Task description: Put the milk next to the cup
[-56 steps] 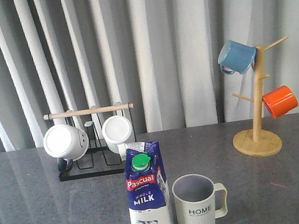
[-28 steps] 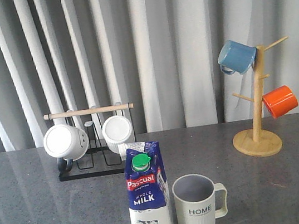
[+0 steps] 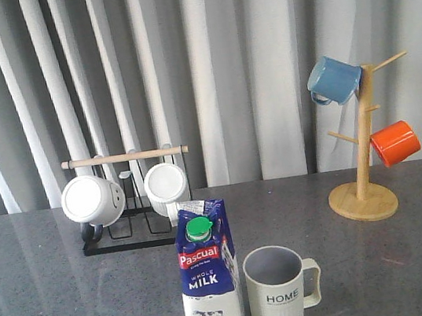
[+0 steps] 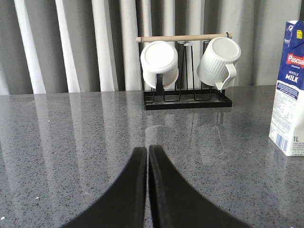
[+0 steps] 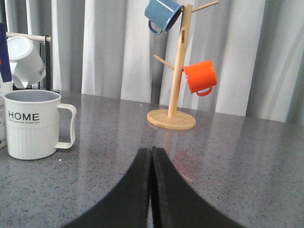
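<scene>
The milk point(image 3: 208, 273) stands upright on the grey surface point(image 3: 74, 305), at 6 o'clock in the front view, its green cap facing the camera. Just beside it, at its 3 o'clock, sits the cup point(image 3: 278, 289), upright, handle turned away from the carton toward 3 o'clock. The two look close but whether they touch cannot be told. Judged from how they lie, the placing looks done: the carton is next to the mug and nothing grips it

The left end effector point(image 4: 147, 164) has its fingers pressed together, holding nothing, low over bare surface with the carton off to one side and well apart. The right end effector point(image 5: 152, 166) is likewise closed and empty, with the mug near but not touched. Neither arm shows in the front view, so both seem drawn back; at most a return to rest is left

Farther out, at 10 o'clock of the carton, a black rack point(image 3: 128, 238) holds two white mugs point(image 3: 93, 200) under a wooden bar. At 2 o'clock a wooden mug tree point(image 3: 366, 182) carries a blue mug point(image 3: 334, 80) and an orange mug point(image 3: 395, 142), before a grey curtain point(image 3: 244, 58)
</scene>
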Tool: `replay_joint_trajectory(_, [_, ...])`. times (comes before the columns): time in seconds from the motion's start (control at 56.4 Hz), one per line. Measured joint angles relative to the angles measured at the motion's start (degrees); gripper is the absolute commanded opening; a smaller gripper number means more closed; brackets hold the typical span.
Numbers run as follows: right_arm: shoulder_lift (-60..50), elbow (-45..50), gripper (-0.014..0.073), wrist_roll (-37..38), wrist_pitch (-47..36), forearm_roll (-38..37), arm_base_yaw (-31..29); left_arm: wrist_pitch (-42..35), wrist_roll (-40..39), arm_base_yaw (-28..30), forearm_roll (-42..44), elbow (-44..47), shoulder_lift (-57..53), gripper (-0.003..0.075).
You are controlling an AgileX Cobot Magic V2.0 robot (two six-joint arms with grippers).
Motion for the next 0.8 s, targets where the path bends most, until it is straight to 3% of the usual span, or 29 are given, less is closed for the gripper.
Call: replay_joint_trajectory(0.798, [0.0,0.0,-0.0008,-1.89,-0.13,-0.29,0.0,0.0,0.0,0.0,0.0,0.0,0.0,-0.0006])
